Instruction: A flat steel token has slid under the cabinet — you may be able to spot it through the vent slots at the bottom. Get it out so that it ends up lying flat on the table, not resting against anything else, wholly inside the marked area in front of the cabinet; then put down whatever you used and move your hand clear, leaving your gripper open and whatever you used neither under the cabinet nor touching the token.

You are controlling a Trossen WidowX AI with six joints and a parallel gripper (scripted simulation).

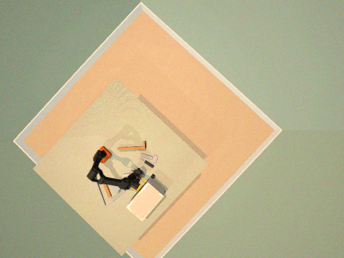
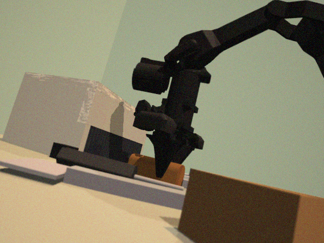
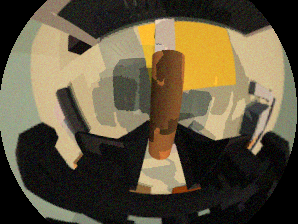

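Wrist view, pincer (image 3: 161, 163) clamping orange rod (image 3: 165, 99)

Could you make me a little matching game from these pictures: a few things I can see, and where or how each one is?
Things:
1. orange-brown cylindrical handle
2. pale boxy cabinet
3. orange L-shaped bar
4. black parallel-jaw gripper

States:
A. lying on the table by itself, away from the arm's tip
B. closed on something
C. clamped between the fingers
D. standing beside the yellow marked area

Pairs: 1-C, 2-D, 3-A, 4-B
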